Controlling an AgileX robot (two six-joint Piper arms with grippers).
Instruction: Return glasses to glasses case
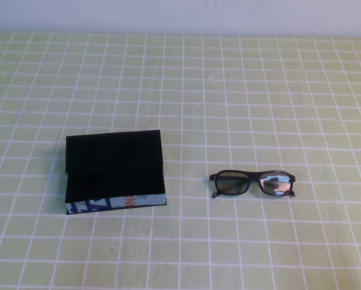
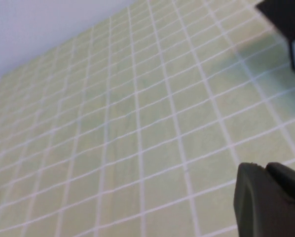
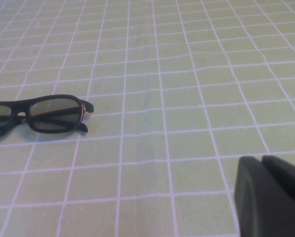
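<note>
The black-framed glasses [image 1: 253, 179] lie folded on the green checked cloth, right of centre, with their reflective lenses upright and facing the front edge. The glasses case [image 1: 114, 169] lies to their left, a black box with blue, white and orange print along its front side. Neither gripper shows in the high view. My right gripper [image 3: 262, 159] is shut and empty, above the cloth and apart from the glasses [image 3: 49, 114]. My left gripper [image 2: 266, 168] is shut and empty, with a corner of the case [image 2: 285, 19] at the frame's edge.
The green cloth with white grid lines [image 1: 229, 90] covers the whole table. A pale wall [image 1: 180, 15] runs along the far edge. Nothing else stands on the cloth.
</note>
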